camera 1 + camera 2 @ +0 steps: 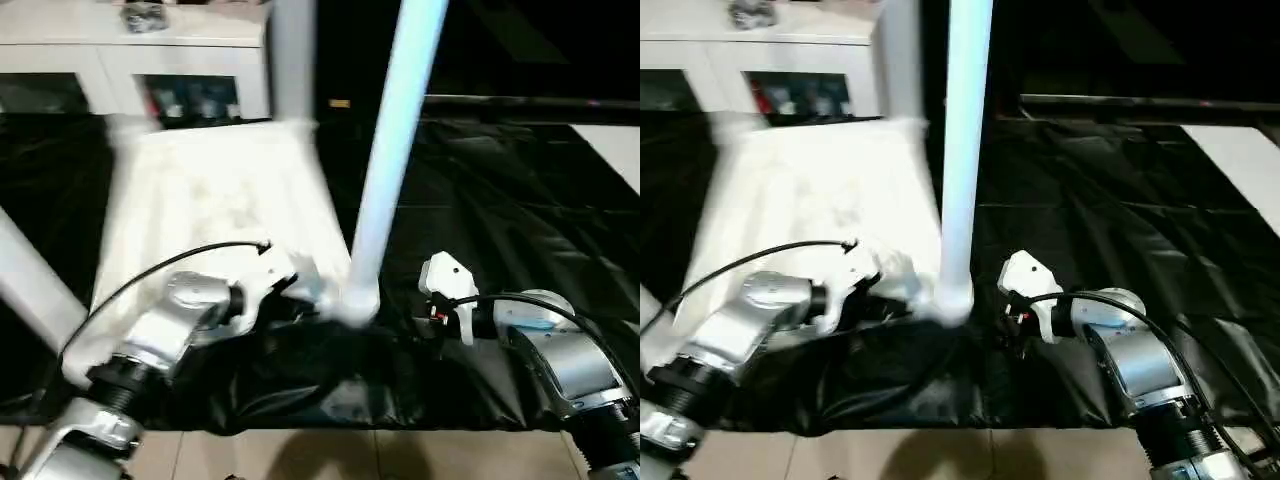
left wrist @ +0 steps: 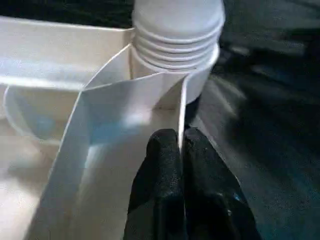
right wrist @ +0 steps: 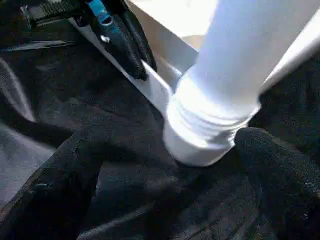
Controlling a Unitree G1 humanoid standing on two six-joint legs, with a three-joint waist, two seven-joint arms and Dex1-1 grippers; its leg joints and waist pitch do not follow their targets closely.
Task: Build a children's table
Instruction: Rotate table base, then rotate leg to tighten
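The children's table top (image 1: 200, 190) lies underside up on a black sheet. A white leg (image 1: 390, 160) stands upright in the near right corner socket, and its ribbed base (image 3: 205, 130) shows in the right wrist view. A second leg (image 1: 293, 60) rises at the far corner, and a third leg (image 1: 30, 290) leans at the left. My left gripper (image 2: 180, 142) is shut on the thin rim wall (image 2: 125, 95) right beside that socket. My right gripper (image 3: 172, 142) is open, with one black finger (image 3: 65, 175) on each side of the leg's base, not touching it.
The black sheet (image 1: 500, 200) covers the floor around the table top. A white cabinet (image 1: 130, 50) stands at the back left. Tiled floor (image 1: 330, 455) shows at the near edge, and a pale panel (image 1: 612, 150) lies at the far right.
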